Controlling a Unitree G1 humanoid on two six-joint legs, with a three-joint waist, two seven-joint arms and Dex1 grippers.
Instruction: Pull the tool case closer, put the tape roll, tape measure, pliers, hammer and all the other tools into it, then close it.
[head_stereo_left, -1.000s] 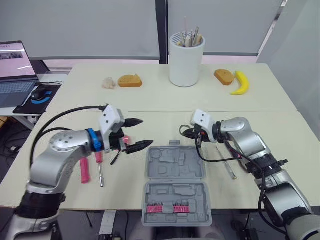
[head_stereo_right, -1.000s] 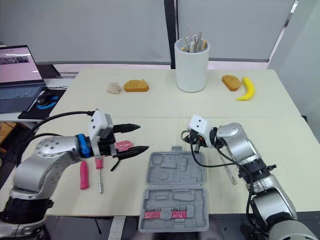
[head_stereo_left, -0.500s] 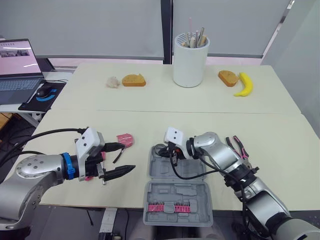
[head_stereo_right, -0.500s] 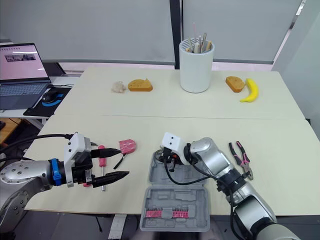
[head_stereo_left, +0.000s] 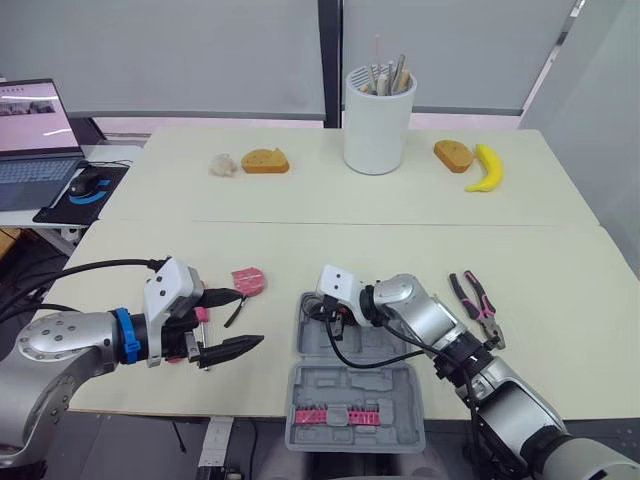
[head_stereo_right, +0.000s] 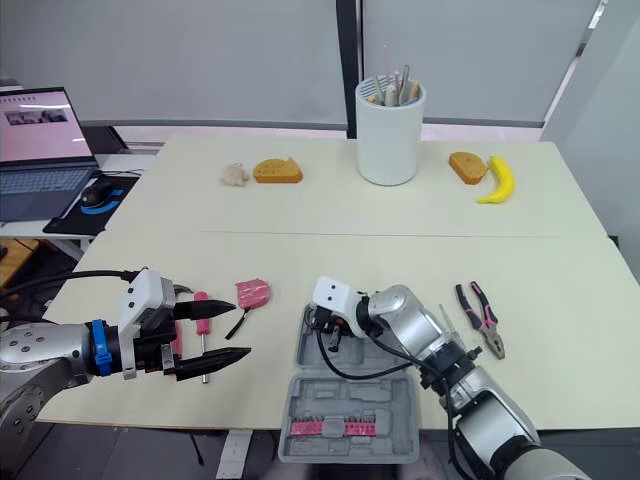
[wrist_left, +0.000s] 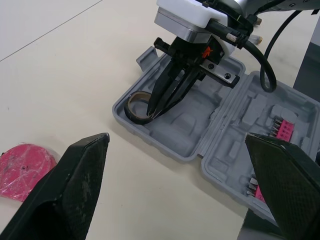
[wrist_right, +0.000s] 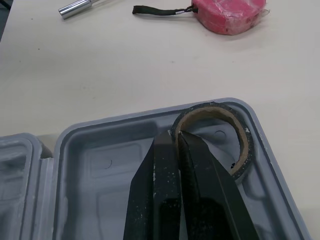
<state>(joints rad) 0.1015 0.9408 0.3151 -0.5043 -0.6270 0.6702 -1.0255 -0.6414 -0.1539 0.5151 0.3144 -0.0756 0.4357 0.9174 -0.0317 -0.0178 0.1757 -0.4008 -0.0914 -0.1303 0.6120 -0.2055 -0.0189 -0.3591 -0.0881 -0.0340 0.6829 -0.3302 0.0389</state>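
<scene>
Tool case (head_stereo_left: 352, 392) lies open on the tabletop (head_stereo_left: 300, 250) at the near edge, half with the pink bits toward me. My right gripper (wrist_right: 176, 134) is down in the case's far left corner, pinched on the wall of the tape roll (wrist_right: 215, 107), which sits in that pocket. My left gripper (head_stereo_left: 250, 318) hangs left of the case, fingers spread wide, holding nothing, above the screwdriver (head_stereo_right: 201, 300). Pink tape measure (head_stereo_left: 248, 280) lies between that gripper and the case. Pliers (head_stereo_left: 475, 303) lie right of the case.
</scene>
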